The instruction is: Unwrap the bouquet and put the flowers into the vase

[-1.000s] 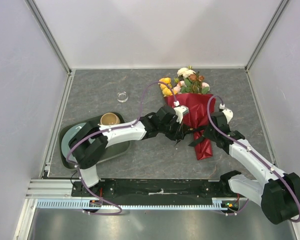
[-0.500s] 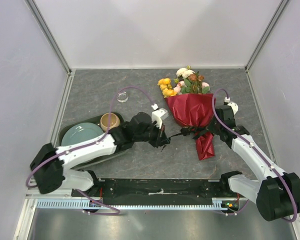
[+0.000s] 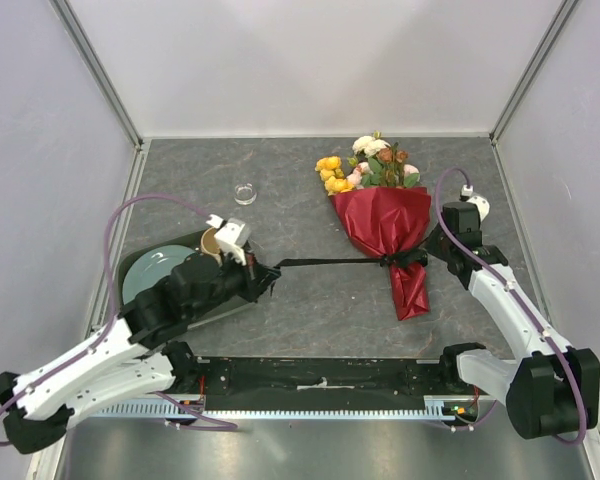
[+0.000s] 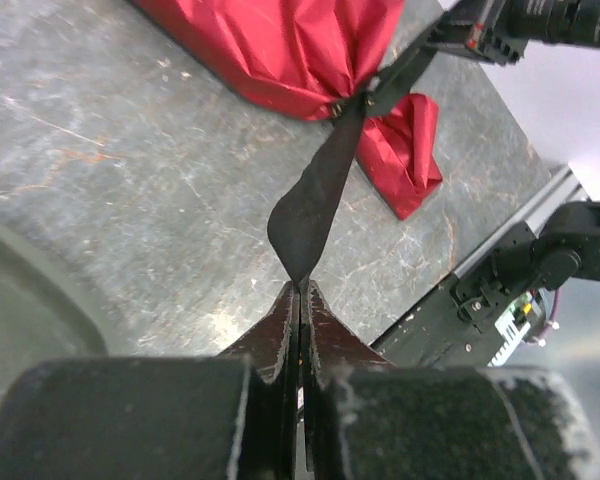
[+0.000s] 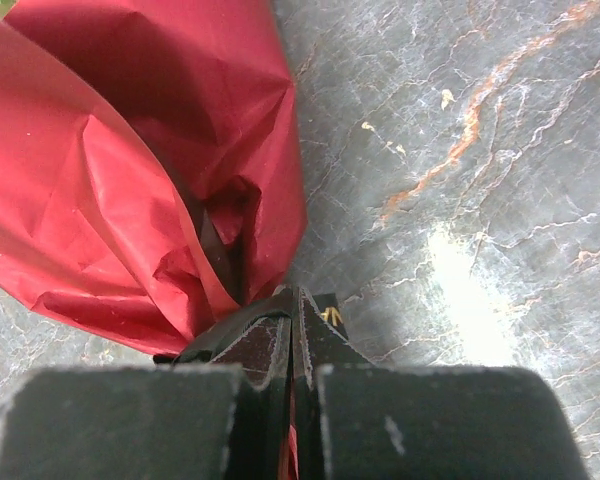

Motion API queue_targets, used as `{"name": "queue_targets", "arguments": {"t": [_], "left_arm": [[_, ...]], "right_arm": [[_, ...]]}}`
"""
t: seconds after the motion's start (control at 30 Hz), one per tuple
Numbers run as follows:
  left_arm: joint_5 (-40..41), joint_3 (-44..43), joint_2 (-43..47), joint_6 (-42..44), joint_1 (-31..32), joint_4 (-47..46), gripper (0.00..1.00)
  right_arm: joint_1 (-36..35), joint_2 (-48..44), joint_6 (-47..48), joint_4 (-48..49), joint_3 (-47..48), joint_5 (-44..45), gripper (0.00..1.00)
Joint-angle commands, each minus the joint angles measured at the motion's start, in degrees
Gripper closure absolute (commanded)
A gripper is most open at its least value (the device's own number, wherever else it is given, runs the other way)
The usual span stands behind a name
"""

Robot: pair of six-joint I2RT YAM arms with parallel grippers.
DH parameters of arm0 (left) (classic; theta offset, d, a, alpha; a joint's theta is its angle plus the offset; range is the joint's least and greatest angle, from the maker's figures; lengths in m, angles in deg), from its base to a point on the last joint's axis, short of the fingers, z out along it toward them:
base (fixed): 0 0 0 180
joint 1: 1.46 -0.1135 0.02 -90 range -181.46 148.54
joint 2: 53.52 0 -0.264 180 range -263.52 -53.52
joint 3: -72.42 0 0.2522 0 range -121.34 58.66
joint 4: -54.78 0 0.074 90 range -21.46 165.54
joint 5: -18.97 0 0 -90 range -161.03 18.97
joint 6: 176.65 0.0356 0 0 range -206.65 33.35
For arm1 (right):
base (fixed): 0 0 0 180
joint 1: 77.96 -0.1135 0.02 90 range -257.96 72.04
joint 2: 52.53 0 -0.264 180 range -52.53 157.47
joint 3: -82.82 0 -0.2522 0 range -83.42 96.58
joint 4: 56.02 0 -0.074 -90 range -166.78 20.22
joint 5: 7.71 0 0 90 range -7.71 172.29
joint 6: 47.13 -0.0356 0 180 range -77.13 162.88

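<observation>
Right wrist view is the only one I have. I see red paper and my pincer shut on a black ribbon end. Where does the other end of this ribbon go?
Observer: The ribbon runs in a straight, tight line from the narrow waist of the bouquet to the left pincer, which is shut on that other end.
Operator: Good. And where is the vase?
Observer: It stands upright on the table, nearer the far wall, to the left of the bouquet and apart from it.
</observation>
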Motion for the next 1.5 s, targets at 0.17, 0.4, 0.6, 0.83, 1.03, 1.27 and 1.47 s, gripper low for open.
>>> {"name": "queue_targets", "arguments": {"t": [0.17,0.4,0.6,0.83,1.03,1.27,1.47], "left_arm": [[11.46,-11.49,6.80,5.10,0.02,15.97,0.98],[16.91,-16.34,8.38,9.50,0.02,21.52,0.98],[14.29,-16.08,6.98,9.85,0.10,22.05,0.98],[16.47,-15.64,9.69,8.71,0.10,23.02,0.98],[11.30,-12.49,9.53,6.96,0.02,20.39,0.98],[5.58,-3.60,5.31,3.70,0.02,12.21,0.98],[5.23,-2.90,3.20,4.14,0.10,11.33,0.98]], "right_arm": [[2.34,-0.10,1.16,0.03,3.39,0.69,1.00],[4.10,-0.63,1.33,-0.94,4.01,3.15,1.00],[5.15,-0.89,1.68,-1.55,5.06,3.07,1.00],[5.16,-2.47,2.12,-4.01,8.13,6.23,1.00],[5.15,-5.01,2.04,-5.51,11.03,2.81,1.00],[5.16,-10.38,2.56,-12.09,22.18,6.31,1.00],[5.07,-12.57,2.56,-15.44,33.00,12.02,1.00]]}}
